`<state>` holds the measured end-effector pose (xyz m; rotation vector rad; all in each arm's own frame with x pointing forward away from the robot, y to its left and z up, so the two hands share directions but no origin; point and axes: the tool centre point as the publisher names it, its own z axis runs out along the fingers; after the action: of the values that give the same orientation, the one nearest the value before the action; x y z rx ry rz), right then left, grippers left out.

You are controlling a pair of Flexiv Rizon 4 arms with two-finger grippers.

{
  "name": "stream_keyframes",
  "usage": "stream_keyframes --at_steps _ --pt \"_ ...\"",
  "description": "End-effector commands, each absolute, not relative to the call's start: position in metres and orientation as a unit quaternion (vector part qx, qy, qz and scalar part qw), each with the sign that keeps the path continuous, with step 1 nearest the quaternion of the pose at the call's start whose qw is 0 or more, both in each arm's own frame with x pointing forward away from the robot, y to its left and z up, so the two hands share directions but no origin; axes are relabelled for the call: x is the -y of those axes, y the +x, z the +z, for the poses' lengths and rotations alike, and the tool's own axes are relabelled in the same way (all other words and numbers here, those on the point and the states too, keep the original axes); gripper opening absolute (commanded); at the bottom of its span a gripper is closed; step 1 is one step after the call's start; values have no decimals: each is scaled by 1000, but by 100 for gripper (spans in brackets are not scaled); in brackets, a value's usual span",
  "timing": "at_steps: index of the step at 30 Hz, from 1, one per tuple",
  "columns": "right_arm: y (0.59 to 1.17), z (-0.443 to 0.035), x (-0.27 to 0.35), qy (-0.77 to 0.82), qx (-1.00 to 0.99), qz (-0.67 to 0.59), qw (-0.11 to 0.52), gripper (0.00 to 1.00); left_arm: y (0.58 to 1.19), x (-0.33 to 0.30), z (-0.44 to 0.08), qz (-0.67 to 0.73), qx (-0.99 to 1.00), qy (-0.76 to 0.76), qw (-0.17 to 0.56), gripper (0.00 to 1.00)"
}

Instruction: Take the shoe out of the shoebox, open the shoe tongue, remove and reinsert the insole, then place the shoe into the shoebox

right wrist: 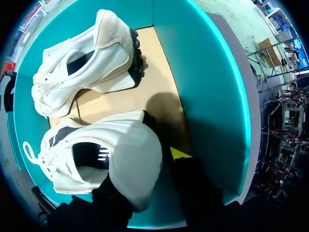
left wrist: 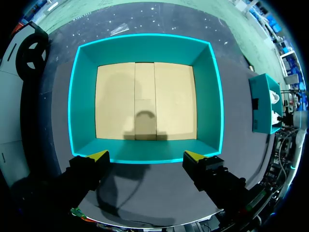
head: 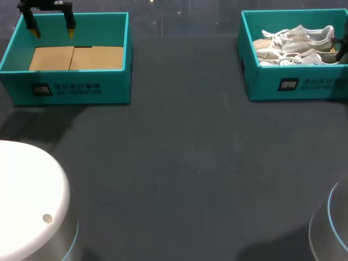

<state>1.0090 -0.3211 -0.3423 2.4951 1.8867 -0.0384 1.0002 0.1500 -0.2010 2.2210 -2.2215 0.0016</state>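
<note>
Two white lace-up shoes (head: 296, 46) lie side by side in the teal shoebox (head: 293, 84) at the table's far right. In the right wrist view my right gripper (right wrist: 149, 166) is down inside this shoebox (right wrist: 212, 96), at the heel of the nearer shoe (right wrist: 120, 150). One yellow tip stands just off the heel's outer side and the other finger reaches into the shoe's opening, inside the heel. The second shoe (right wrist: 87, 63) lies ahead, untouched. Only a dark sliver of the right arm (head: 342, 48) shows in the head view. My left gripper (head: 53, 31) hangs open above the near part of the left box.
A second teal box (head: 70, 89) stands at the far left, with only its cardboard floor (left wrist: 145, 99) showing under the open left gripper (left wrist: 146, 155). The dark table (head: 179, 163) stretches between the boxes. White robot bases (head: 27, 201) stand at the near corners.
</note>
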Motion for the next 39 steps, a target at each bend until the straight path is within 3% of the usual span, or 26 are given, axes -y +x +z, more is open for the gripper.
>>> stream_keyframes --at_steps 1,39 --pt "1010 -335 322 801 -599 -12 3 0 1000 -150 -200 0 707 707 0 100" --pt "1022 -287 329 825 -564 -26 8 0 1000 -150 -200 0 707 707 0 100"
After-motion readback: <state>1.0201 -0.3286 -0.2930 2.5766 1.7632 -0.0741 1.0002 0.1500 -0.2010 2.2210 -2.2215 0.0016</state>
